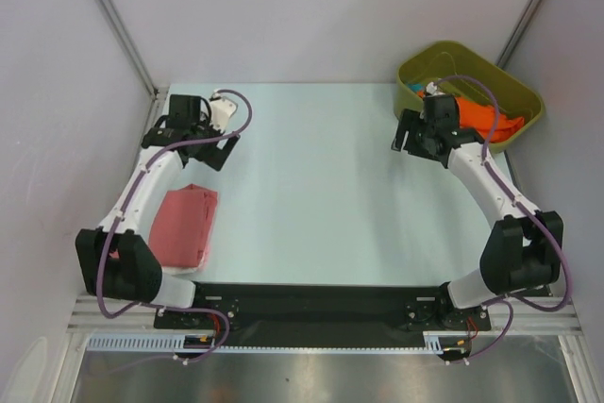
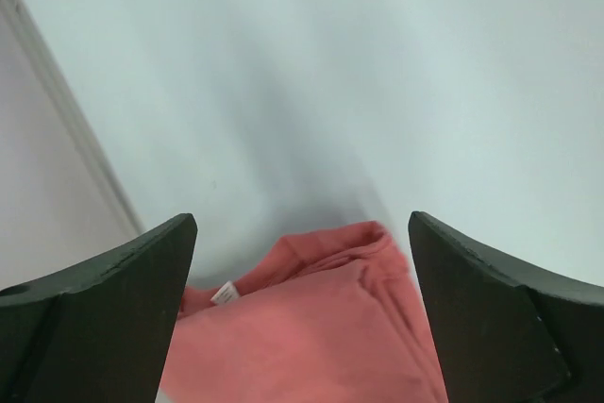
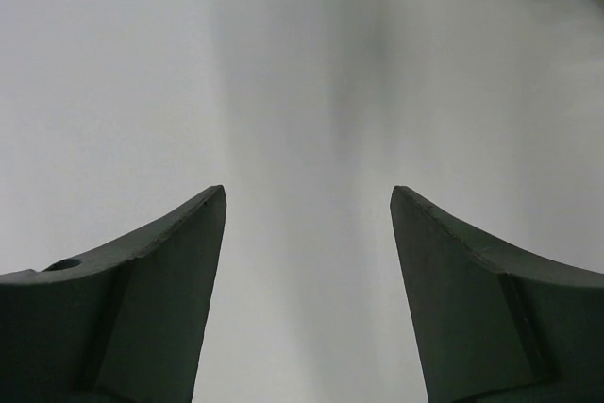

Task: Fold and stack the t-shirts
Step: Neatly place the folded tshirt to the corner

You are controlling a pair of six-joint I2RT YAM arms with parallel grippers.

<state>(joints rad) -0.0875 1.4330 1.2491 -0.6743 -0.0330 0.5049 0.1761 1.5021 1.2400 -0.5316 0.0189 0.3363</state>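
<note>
Pale mint-white tabletop (image 1: pixel 321 186) fills the middle of the top view, boxed in by plain grey walls. A folded salmon-red cloth t-shirt (image 1: pixel 184 226) lies at the lower left of that frame, just beside the left arm's forearm. In the left wrist view its edge and a small white label (image 2: pixel 224 295) show at the bottom centre. A bright orange cloth t-shirt (image 1: pixel 491 120) sits crumpled inside an olive-green plastic bin (image 1: pixel 495 73) at the upper right. Whether other shirts lie under it cannot be told.

The left gripper (image 2: pixel 302 224) hangs over the table past the far end of the salmon-red shirt, fingers wide apart with nothing between them. The right gripper (image 3: pixel 309 193) is also spread and empty over bare table, just beside the bin's near wall.

Several things could go wrong from here:
- The right gripper reaching into the bin could catch the rim and tip or drag the light bin.
- A shallow pinch might take only one loose layer, so the orange shirt trails and snags on the wall.
- A deep pinch could pull up more than one garment.
- The left arm sweeping low could brush the folded shirt open, since the two are so close.
- Laying the next shirt on top off-centre could push the fold askew.
</note>
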